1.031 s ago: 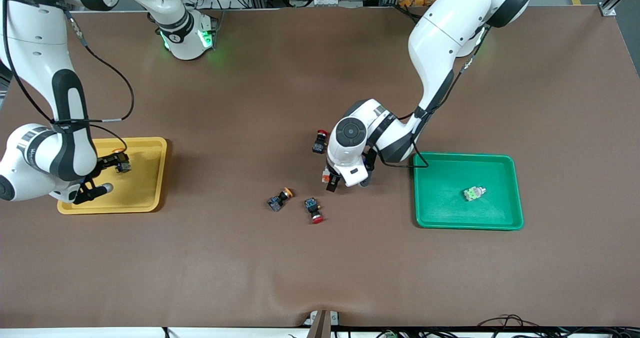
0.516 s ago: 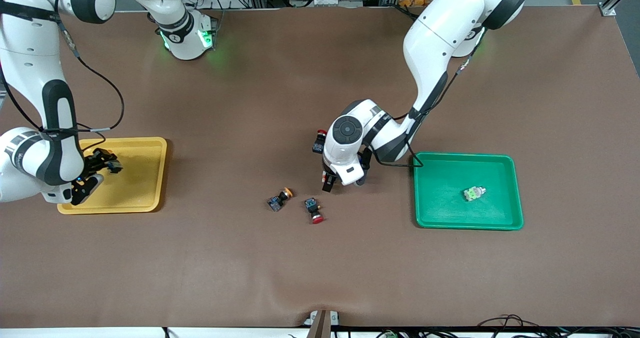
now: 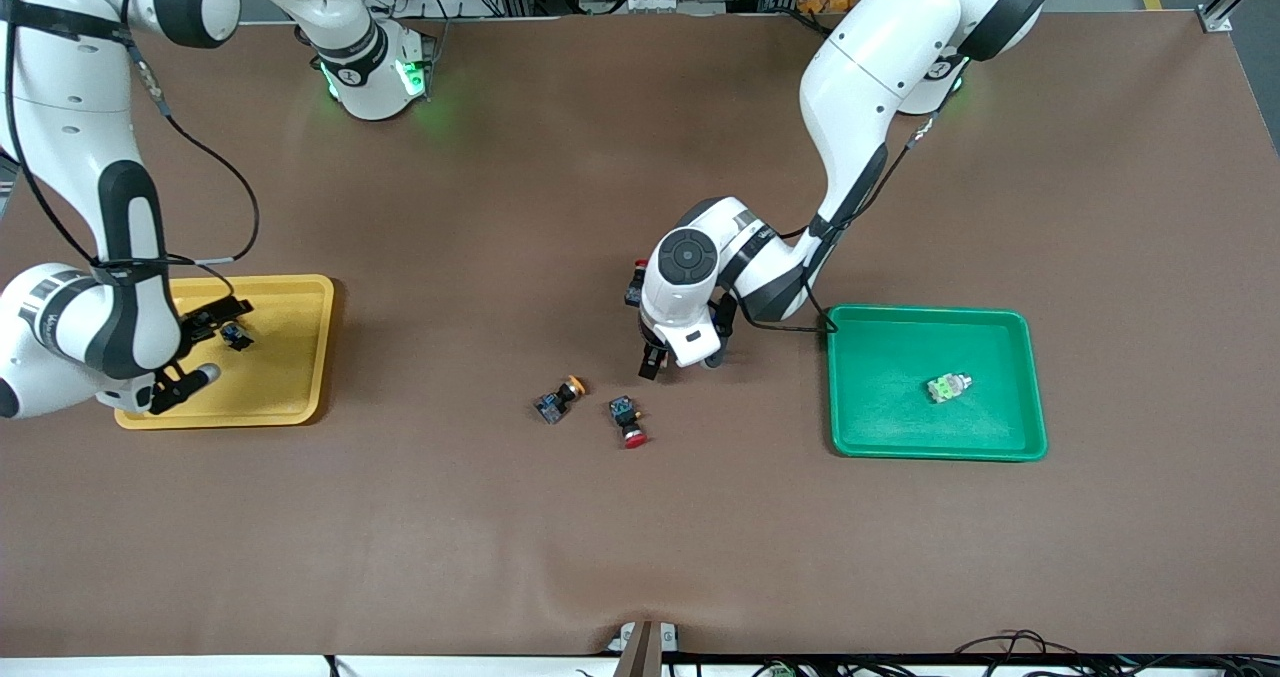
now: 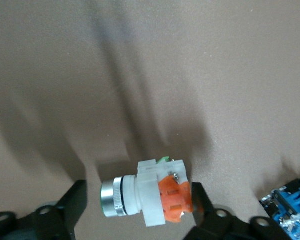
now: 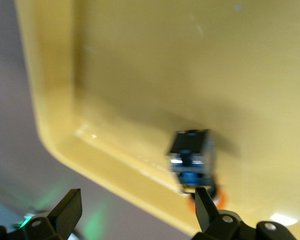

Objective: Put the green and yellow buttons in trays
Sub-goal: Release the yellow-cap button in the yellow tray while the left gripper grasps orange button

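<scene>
Progress about half: one green-faced button (image 3: 948,387) lies in green tray (image 3: 1020,382), one yellow-capped button (image 5: 192,155) in yellow tray (image 3: 300,357) under my open right claw (image 3: 205,342). My open left claw (image 4: 135,210) straddles white button (image 4: 147,195) mid-bench, not gripped. Yellow-capped one (image 3: 558,399) waits nearer camera, beside red-capped switch (image 3: 628,422).

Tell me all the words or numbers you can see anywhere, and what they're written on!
None can be read.
The button between the left gripper fingers shows no letters or numbers.
The button in the yellow tray under the open right gripper shows none either.
Small marks on the right arm's wrist and the left arm's wrist are too small to read.
</scene>
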Robot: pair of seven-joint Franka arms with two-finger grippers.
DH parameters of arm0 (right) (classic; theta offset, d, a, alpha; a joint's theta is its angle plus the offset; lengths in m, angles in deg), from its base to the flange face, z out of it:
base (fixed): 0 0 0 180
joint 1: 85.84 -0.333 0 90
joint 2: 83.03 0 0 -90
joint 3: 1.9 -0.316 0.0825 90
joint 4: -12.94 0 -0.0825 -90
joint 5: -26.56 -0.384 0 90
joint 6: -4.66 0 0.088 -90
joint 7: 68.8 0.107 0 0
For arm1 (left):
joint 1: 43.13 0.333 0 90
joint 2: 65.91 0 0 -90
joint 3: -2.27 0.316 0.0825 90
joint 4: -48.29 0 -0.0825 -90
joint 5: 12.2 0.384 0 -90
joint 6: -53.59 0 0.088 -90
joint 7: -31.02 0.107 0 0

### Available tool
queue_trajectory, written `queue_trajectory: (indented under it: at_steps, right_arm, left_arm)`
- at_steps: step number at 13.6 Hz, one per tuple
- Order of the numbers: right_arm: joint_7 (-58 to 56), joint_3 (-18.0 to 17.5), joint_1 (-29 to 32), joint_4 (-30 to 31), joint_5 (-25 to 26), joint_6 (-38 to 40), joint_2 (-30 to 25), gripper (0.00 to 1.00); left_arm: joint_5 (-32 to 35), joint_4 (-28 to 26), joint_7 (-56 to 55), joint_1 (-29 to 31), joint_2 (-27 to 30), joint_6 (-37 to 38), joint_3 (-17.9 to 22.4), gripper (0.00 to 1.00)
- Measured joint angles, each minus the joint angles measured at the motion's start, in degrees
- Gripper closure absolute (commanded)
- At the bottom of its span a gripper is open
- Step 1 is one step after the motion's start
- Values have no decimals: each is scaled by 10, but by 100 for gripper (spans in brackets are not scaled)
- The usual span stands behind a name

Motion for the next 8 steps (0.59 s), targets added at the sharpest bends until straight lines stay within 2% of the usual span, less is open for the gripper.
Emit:
queue_trajectory:
  at_steps: [2,4,8]
  right_arm:
    - [90,-2,-25,-7,-37,16,0,0]
    - [190,-5,-48,-9,-64,17,0,0]
    - [394,-7,-108,-28,-100,17,-4,0]
  left_arm:
    - [0,0,0,0,0,0,0,62]
    - [0,1,0,0,0,0,0,80]
    - [0,7,0,2,0,-1,3,87]
